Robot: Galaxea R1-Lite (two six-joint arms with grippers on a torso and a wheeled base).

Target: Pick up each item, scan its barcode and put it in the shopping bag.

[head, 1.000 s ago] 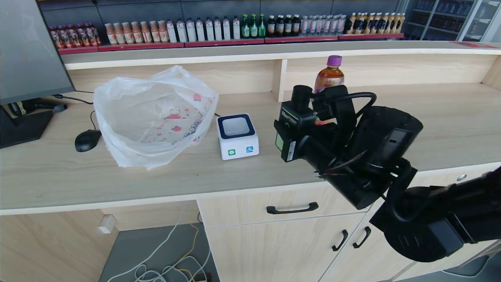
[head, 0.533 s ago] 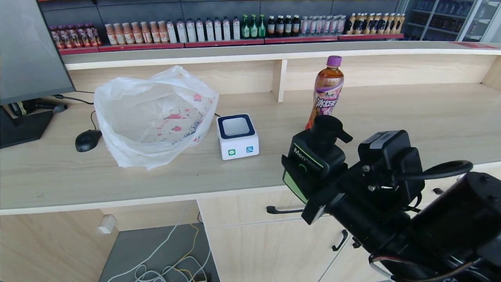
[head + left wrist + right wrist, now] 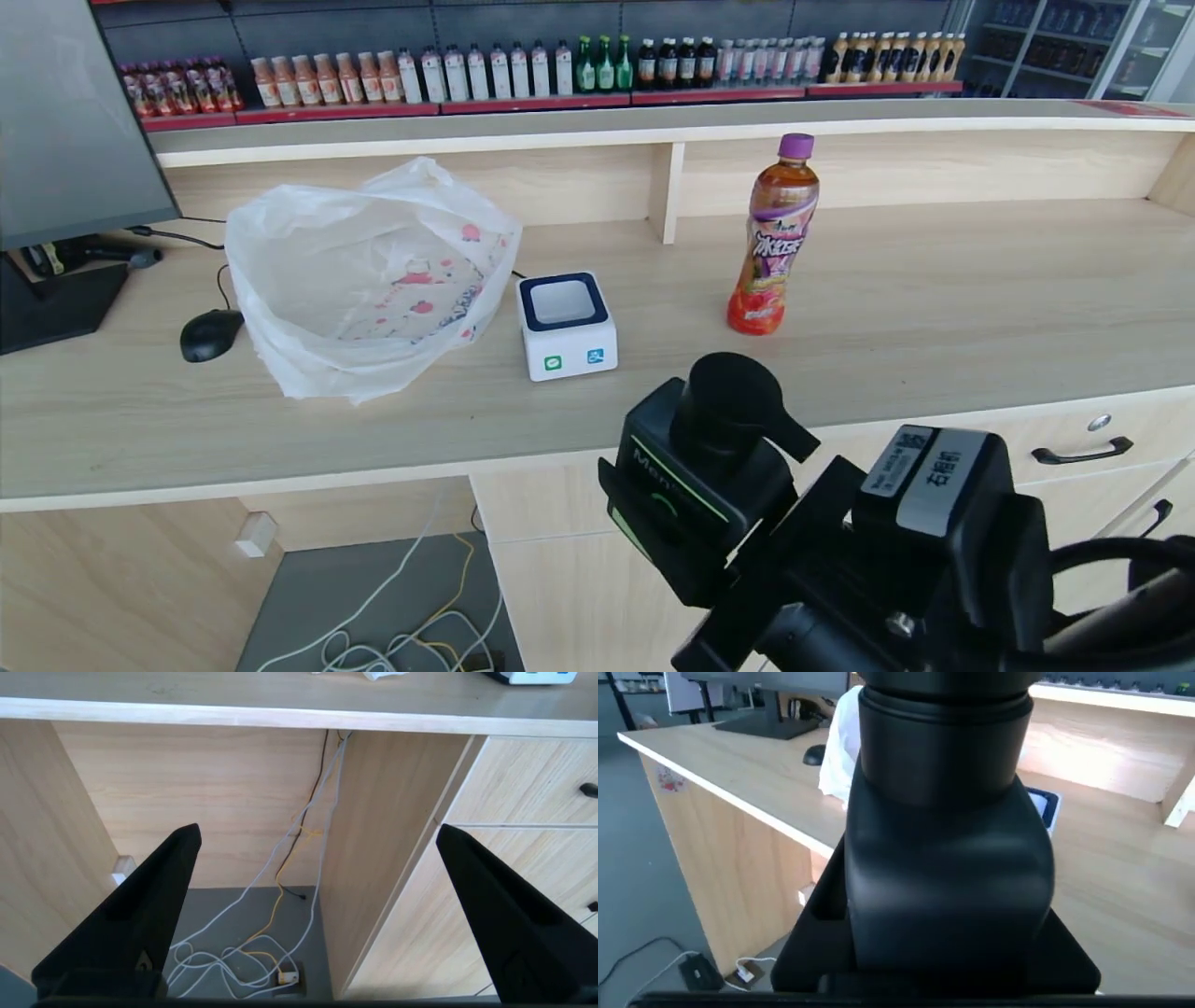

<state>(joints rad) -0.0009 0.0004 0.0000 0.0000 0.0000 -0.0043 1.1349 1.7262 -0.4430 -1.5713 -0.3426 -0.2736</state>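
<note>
1. one black bottle [image 3: 695,467] with a round cap and a green-edged label is the item in hand. the right gripper [image 3: 784,560] is clamped on its lower body, and the bottle is held roughly upright with the cap up. it hangs just off the front edge of the counter [image 3: 934,308], at 5 o'clock from the scanner [image 3: 567,325].
2. a second ago this bottle was up over the counter, in front of the tea bottle [image 3: 777,238]. since then the right arm has drawn it back toward the robot, away from the scanner.
3. so the scan looks not yet done. the label likely has to be brought back toward 11 o'clock and turned to face the scanner's window.
4. the shopping bag [image 3: 364,271] sits open at 9 o'clock from the scanner, just beside it, unmoved.
5. the tea bottle stands upright at 2 o'clock from the scanner, now in full view and untouched.
6. the left gripper [image 3: 318,915] hangs below the counter with its fingers spread wide, holding nothing.
</note>
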